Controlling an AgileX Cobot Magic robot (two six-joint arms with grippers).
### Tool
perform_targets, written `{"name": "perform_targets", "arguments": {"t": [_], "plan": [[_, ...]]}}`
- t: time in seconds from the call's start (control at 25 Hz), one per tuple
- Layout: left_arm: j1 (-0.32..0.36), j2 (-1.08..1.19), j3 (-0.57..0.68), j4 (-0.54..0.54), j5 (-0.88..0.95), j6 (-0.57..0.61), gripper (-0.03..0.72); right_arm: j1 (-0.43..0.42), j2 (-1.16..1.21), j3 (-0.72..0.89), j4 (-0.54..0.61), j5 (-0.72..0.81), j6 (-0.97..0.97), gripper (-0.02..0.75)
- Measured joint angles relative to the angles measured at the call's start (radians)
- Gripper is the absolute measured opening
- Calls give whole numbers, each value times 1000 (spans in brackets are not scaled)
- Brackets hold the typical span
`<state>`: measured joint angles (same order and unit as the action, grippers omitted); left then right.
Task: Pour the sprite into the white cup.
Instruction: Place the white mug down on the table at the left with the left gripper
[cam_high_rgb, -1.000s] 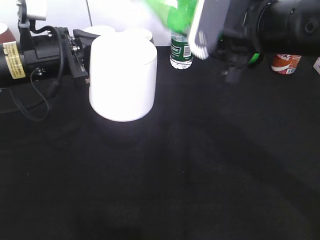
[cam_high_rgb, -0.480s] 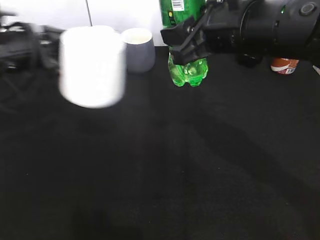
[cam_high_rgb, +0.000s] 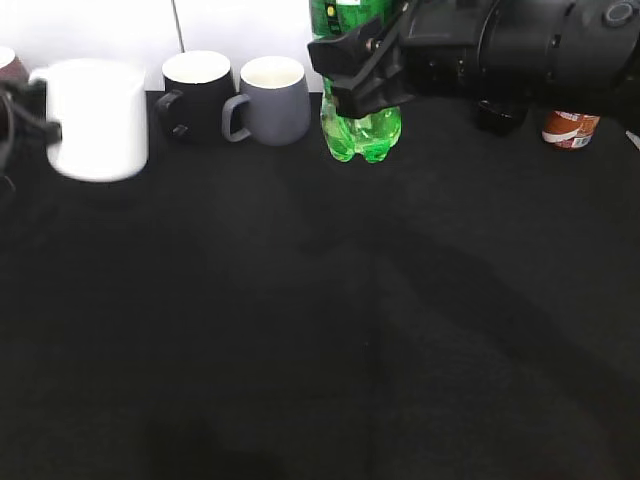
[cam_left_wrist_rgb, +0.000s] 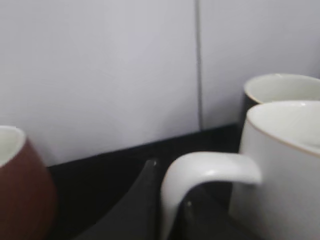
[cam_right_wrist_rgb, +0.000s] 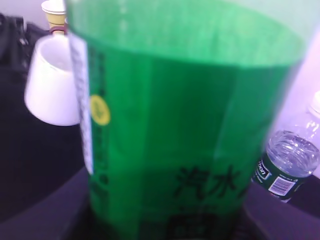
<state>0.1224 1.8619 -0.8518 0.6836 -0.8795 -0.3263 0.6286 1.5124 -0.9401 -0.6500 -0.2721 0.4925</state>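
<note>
Gripping the sprite bottle (cam_high_rgb: 362, 130) around its middle, the right gripper (cam_high_rgb: 350, 75) holds it upright above the black table (cam_high_rgb: 320, 330), far centre. At far left, the left gripper's fingers (cam_left_wrist_rgb: 145, 200) pinch the white cup's (cam_high_rgb: 95, 118) handle, beside black mug (cam_high_rgb: 197, 92) and grey mug (cam_high_rgb: 272, 98).

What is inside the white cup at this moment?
From the left wrist view, the white cup shows a clean white inner wall near the rim, with no liquid visible. Its bottom is hidden by the near wall. The sprite, upright in the right gripper, is not over it.
</note>
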Motion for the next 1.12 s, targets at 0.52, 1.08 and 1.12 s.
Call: {"name": "perform_targets", "arguments": {"t": [0.52,1.08,1.12], "plan": [[1,314,-45,-429,-315,197,36,0,0,8,-37,-11,3,366],[-1,460,-286,-404,-306,164,43,0,0,32,-38,-45,4,366],[0,460,-287,-391,-306,147,80,0,0,32,-38,-45,4,366]]}}
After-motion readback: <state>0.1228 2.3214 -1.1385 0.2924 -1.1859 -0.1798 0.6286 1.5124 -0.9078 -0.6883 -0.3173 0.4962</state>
